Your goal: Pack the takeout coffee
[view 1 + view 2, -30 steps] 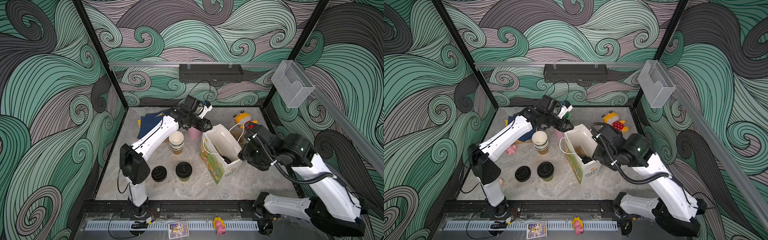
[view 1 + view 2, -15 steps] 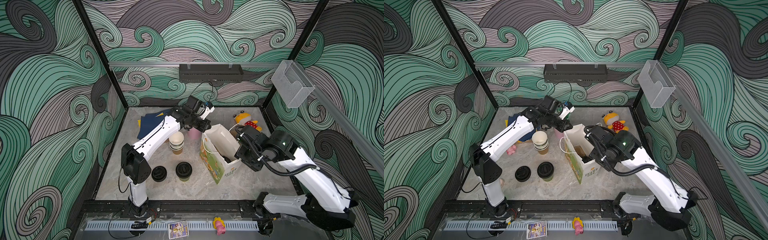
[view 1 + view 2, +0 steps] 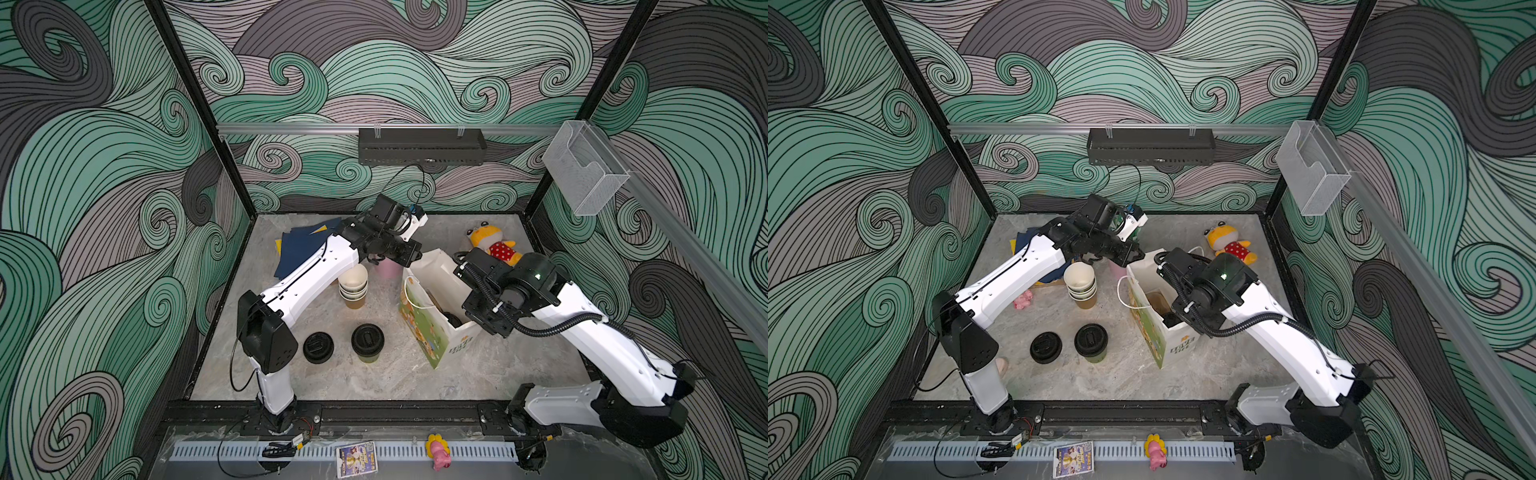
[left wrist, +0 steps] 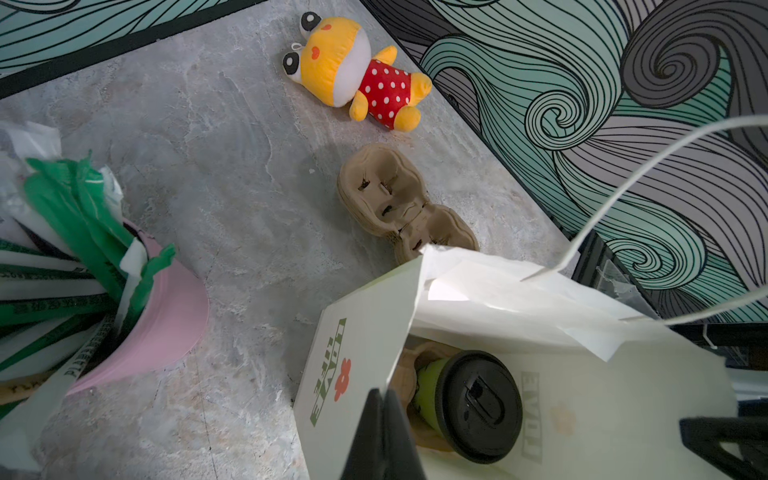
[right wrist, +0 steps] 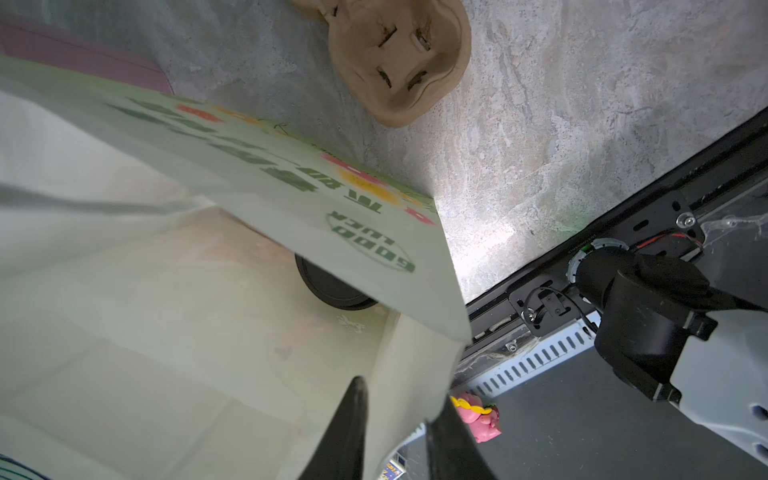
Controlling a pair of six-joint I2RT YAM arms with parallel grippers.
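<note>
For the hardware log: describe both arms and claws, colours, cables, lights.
The left arm and right arm have white shells with black joints. A ribbed black hose loops beside the right arm, whose housing shows a green light. A thin black cable runs along the left arm. The left claw and right claw have black tapered fingers.

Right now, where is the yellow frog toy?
In both top views the yellow frog toy lies at the back right, beyond the paper bag.
</note>
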